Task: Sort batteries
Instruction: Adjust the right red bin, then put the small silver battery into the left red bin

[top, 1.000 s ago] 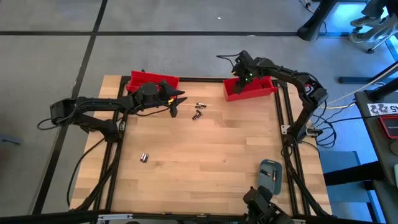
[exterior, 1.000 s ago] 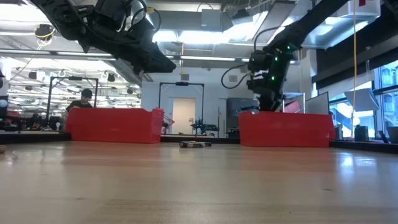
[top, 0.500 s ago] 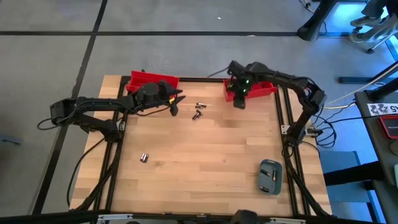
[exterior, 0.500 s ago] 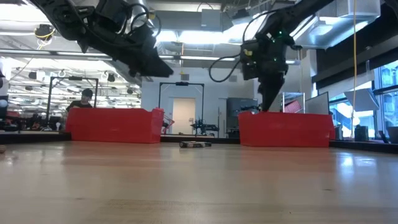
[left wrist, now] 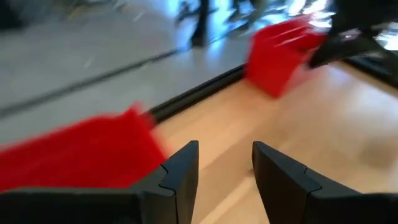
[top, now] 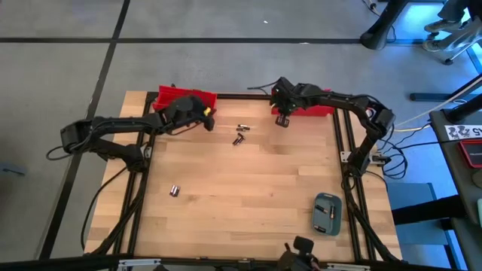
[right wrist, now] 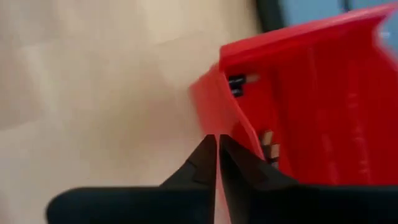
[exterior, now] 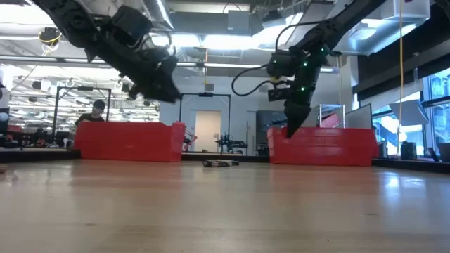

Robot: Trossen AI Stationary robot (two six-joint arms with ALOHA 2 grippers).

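Note:
Several small dark batteries lie in a loose cluster on the wooden table at the far middle, also seen as batteries in the low view. Another battery pair lies toward the near left. My left gripper hovers open beside the left red bin, with nothing between its fingers. My right gripper is shut and hangs at the left end of the right red bin, above the table. In the right wrist view, batteries lie inside that bin.
A grey-blue rounded case lies at the table's near right. The two red bins stand along the far edge, with the battery cluster between them. A black frame runs around the table. A person shows in the room far behind.
My right gripper has come off the right red bin toward the table's left, beside the bin's left end, and shut. My left gripper has drawn back from the battery cluster toward the left red bin, still open. The batteries on the table have not moved.

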